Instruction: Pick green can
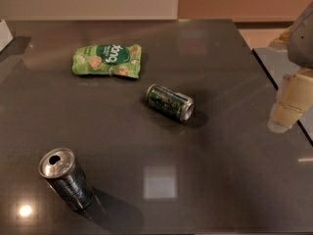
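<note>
The green can is small and dark green with pale print and silver ends. It lies on its side near the middle of the dark table, its silver end pointing to the right and towards me. My gripper hangs at the right edge of the view, above the table's right side. It is well to the right of the green can and holds nothing that I can see.
A flat bright green snack bag lies behind and left of the green can. A silver and dark-blue can stands at the front left. The table's right edge runs beside the gripper. A white object sits at the far left.
</note>
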`<act>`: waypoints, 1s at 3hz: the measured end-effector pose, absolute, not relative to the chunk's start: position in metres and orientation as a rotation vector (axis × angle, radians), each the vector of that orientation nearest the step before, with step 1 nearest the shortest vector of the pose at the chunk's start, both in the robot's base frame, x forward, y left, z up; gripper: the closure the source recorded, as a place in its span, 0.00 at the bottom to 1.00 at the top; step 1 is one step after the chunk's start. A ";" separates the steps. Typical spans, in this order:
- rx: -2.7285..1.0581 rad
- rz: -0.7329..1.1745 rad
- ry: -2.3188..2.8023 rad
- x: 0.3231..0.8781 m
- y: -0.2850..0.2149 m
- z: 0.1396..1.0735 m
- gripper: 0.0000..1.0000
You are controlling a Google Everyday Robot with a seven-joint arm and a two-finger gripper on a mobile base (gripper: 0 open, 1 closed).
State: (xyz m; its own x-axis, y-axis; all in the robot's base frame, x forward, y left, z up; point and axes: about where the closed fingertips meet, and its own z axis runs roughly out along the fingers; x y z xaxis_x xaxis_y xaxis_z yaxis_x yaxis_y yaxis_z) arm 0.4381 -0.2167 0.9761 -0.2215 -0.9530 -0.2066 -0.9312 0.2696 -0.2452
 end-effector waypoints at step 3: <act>-1.740 -0.046 2.235 0.454 -0.197 0.969 0.00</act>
State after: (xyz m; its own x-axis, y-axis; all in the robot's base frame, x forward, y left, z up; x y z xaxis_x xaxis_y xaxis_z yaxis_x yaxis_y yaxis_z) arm 0.4543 -0.1967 0.9686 -0.2157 -0.9512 -0.2207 -0.9414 0.2626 -0.2117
